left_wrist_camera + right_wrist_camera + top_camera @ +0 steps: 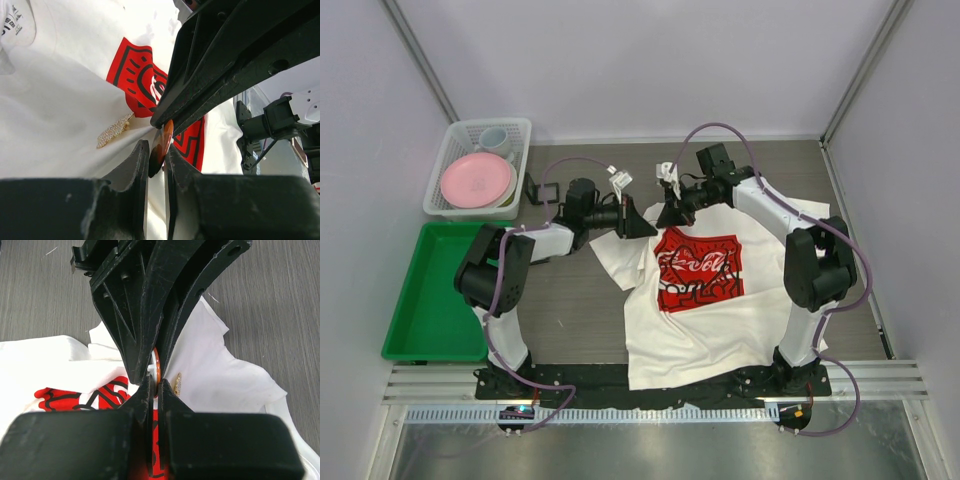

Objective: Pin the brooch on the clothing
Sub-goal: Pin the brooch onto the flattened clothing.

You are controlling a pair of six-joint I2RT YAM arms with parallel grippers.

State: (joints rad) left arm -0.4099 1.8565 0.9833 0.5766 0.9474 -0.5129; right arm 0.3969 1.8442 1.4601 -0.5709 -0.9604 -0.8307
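Observation:
The white T-shirt (720, 320) is bunched and partly lifted at my grippers, its red print (695, 268) facing up. My two grippers meet tip to tip above its collar end. A round orange disc (166, 136) stands on edge between them. My left gripper (156, 147) is shut on its lower edge and my right gripper (156, 382) on the opposite edge. The disc also shows in the right wrist view (157, 366) with a white peg on one face. A gold glittering leaf-shaped brooch piece (114, 131) lies on the shirt (60, 90) beside the disc. I cannot tell if they are joined.
A white basket (440, 190) at the back left holds a pink plate (476, 180) and a cup (495, 138). A green tray (430, 290) sits in front of it. The enclosure walls stand close on both sides.

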